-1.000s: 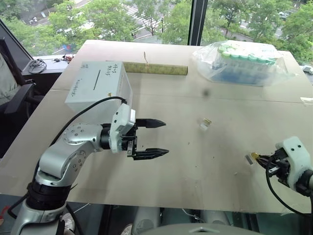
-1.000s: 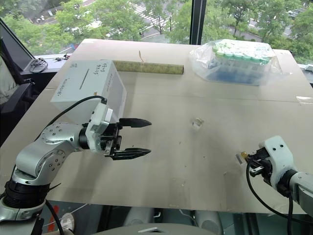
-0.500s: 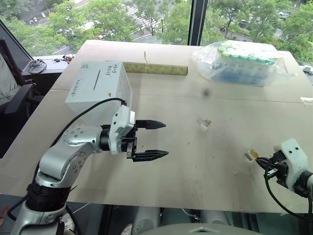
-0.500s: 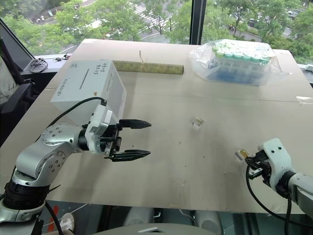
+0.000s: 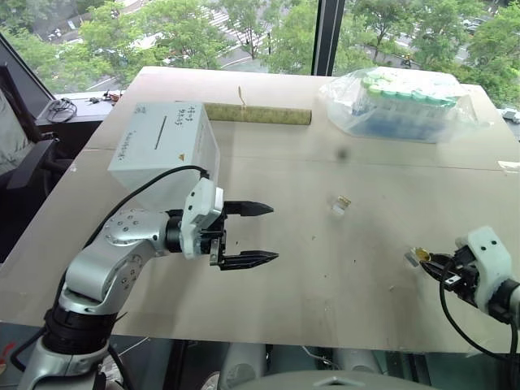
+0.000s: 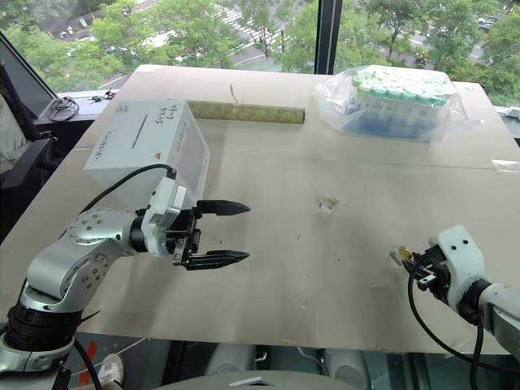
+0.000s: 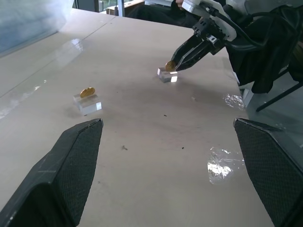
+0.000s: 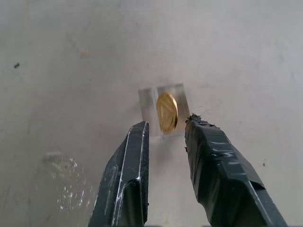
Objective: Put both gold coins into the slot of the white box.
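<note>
The white box (image 5: pixel 166 150) stands at the table's left, with its dark slot (image 5: pixel 161 132) on the top face. My left gripper (image 5: pixel 271 233) hovers open and empty in front of the box, pointing right. One gold coin (image 7: pixel 86 92) stands on edge in a small clear stand (image 7: pixel 89 105) near the table's middle. The other gold coin (image 8: pixel 166 112) stands in a second clear stand (image 8: pixel 163 101) near the right front. My right gripper (image 8: pixel 165 125) is slightly open there, its fingertips on either side of that coin's near edge.
A clear bag of green-capped tubes (image 5: pixel 402 104) lies at the back right. A long cardboard roll (image 5: pixel 258 114) lies behind the box. A crumpled scrap of clear film (image 7: pixel 221 163) lies on the table. The table's front edge (image 5: pixel 325 345) is close to both arms.
The right gripper's fingers have parted from shut to slightly open at the coin on its stand. The left arm has kept still.
</note>
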Tool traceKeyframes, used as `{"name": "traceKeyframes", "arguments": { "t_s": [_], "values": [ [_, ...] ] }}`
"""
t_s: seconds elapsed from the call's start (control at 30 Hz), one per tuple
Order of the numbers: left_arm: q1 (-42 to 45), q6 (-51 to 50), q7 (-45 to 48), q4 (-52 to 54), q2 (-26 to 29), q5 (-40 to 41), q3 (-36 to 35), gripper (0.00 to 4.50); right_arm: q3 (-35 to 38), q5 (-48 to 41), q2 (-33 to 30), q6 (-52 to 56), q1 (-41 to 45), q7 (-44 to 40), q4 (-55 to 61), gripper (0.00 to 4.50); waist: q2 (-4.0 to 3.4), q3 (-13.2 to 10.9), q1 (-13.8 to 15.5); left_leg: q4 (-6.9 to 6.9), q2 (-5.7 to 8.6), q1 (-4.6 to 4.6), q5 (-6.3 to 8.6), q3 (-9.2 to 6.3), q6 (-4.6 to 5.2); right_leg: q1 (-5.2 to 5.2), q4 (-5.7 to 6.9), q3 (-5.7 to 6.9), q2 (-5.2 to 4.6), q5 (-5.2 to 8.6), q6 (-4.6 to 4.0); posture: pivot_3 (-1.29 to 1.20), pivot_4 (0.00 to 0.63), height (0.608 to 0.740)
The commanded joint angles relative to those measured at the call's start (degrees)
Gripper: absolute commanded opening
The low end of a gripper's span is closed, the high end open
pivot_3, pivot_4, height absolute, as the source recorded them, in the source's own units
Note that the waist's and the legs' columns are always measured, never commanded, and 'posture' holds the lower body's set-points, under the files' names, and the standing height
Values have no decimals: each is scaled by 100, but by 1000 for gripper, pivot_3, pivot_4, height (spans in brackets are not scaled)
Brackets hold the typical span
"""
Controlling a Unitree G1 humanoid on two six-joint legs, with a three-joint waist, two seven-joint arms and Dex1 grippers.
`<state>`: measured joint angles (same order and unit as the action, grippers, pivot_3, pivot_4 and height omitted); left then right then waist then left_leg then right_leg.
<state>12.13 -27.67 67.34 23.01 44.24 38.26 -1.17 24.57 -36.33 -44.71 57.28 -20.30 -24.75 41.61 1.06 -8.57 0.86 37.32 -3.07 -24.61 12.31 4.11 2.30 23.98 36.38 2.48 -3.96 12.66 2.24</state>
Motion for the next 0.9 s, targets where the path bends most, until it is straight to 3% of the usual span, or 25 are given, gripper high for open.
{"name": "traceKeyframes", "arguments": {
  "t_s": [0.03, 0.33, 0.43, 0.73, 0.9],
  "values": [
    [-15, 117, 38, 57, -13, 9, -59, 4500, 164, -22, 2, 14, 98, -46, 24, 1308, 0, 0, 2, 0, 0, 0, 0, 0, 0, 0, 1, 0, 0, 0, 0, 0, 150, 740],
    [-100, 166, 47, 64, 23, 8, -102, 4500, 41, 7, -5, 62, 221, -39, 5, 1308, 0, 0, 0, 0, 0, 0, 0, 0, 0, 0, 3, 0, 0, 0, 0, 0, 150, 740],
    [-131, 180, 50, 67, 33, 4, -120, 4500, 4, 32, -21, 75, 246, -50, -5, 11, 0, 0, 0, 0, 0, 1, 0, 0, 0, 0, 3, 0, 0, 0, 0, 0, 150, 740],
    [-175, 124, 19, 77, 19, 46, -122, 4500, 70, -30, -36, 146, 254, -162, 67, 11, 1, 1, 0, 1, 0, 2, 0, 0, 0, 0, 4, 0, 0, 0, 0, 0, 150, 740],
    [5, -567, -333, 3, -89, 561, -252, 4500, 591, -507, 134, 294, 428, -174, 137, 11, 1, 0, 2, 2, 0, 1, 0, -1, 0, 0, 5, 0, -1, 0, 0, 0, 150, 740]
  ]
}}
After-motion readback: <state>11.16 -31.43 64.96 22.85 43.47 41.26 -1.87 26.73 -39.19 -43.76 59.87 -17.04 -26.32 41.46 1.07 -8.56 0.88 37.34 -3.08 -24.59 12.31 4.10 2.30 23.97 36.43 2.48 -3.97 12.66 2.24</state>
